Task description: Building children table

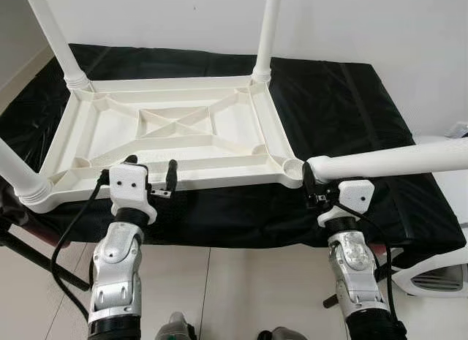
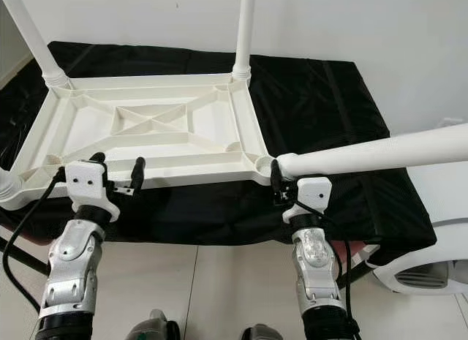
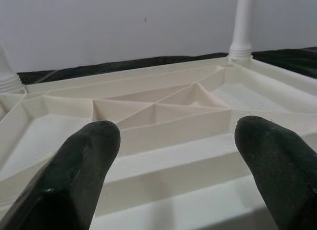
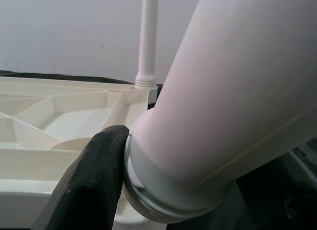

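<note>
The white tabletop (image 1: pixel 175 131) lies upside down on the black cloth (image 1: pixel 344 99) with three legs fitted, and the step in hand looks like seating the fourth. The right gripper (image 1: pixel 313 185) is clamped on the loose leg (image 1: pixel 387 161), which lies nearly level, threaded end at the tabletop's near right socket (image 1: pixel 292 167) and long axis running away rightwards. Next it must tip upright into that socket, while the left gripper (image 1: pixel 151 178), spread wide and empty, hovers over the tabletop's near edge.
</note>
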You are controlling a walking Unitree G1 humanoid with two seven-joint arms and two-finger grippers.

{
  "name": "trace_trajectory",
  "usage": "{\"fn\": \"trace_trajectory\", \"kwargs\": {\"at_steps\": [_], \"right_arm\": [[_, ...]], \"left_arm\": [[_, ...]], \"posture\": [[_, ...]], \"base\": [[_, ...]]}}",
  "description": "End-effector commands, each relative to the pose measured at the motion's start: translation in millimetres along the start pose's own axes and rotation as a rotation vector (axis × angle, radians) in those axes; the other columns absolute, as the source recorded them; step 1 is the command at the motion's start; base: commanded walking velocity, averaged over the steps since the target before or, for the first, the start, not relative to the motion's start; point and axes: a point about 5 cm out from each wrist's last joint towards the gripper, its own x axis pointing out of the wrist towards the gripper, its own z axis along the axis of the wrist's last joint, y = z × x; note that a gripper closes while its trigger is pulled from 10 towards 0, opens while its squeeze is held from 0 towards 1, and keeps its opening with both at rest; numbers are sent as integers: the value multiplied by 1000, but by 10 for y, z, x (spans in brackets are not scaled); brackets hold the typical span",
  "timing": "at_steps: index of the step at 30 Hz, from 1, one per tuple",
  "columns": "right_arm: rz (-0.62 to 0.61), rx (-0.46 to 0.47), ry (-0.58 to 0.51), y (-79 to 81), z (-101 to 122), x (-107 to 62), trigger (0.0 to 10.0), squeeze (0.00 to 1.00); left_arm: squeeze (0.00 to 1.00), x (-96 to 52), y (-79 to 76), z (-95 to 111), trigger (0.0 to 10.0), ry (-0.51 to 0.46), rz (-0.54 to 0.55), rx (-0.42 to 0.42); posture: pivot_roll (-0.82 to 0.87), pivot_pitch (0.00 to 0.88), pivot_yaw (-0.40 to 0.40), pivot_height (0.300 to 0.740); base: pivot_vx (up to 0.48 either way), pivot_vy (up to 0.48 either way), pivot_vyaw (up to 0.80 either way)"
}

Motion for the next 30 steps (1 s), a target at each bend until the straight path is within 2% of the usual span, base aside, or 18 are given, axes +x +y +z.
{"fn": "trace_trajectory", "kwargs": {"at_steps": [1,22,30], "right_arm": [[5,-3,12,-13,-19,1,10000,0],[35,-10,-1,-20,7,107,10000,0],[24,-15,3,-50,1,102,10000,0]], "left_arm": [[0,-2,10,-36,10000,9,87,-23],[0,25,-12,-25,10000,-13,119,-38],[0,18,-55,-11,10000,-15,90,-23]], "posture": [[14,0,-38,740],[29,0,-79,740],[26,0,-67,740]], "base": [[0,0,0],[0,0,0],[0,0,0]]}}
